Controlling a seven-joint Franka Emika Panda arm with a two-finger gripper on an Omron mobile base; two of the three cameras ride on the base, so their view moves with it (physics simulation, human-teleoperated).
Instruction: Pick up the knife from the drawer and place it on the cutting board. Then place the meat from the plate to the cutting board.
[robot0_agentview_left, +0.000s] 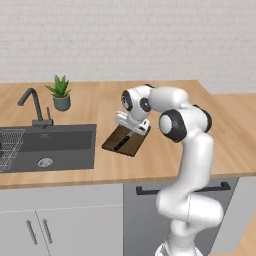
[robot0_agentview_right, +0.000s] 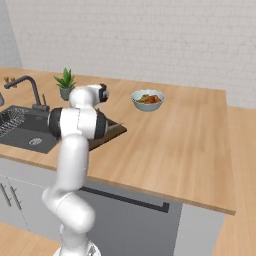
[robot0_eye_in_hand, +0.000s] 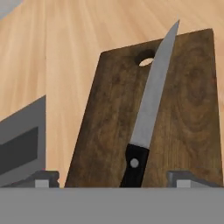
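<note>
The dark brown cutting board (robot0_eye_in_hand: 105, 127) lies on the wooden counter to the right of the sink. The knife (robot0_eye_in_hand: 151, 103) lies flat on it, black handle toward me and silver blade pointing at the board's far end, across its hang hole. My gripper (robot0_eye_in_hand: 116, 180) hovers just above the handle end, open, with one fingertip on each side of the handle and clear of it. In the left base view the gripper (robot0_agentview_left: 131, 125) hangs over the cutting board (robot0_agentview_left: 134, 146), where the knife (robot0_agentview_left: 121, 143) shows as a dark streak. The drawer, the plate and the meat are out of view.
A dark sink (robot0_agentview_left: 55, 145) with a faucet (robot0_agentview_left: 32, 105) and a wire rack (robot0_agentview_left: 7, 147) sits left of the board. A potted plant (robot0_agentview_left: 61, 92) stands behind it. A grey bowl (robot0_agentview_right: 148, 99) of mixed food sits farther right on the counter.
</note>
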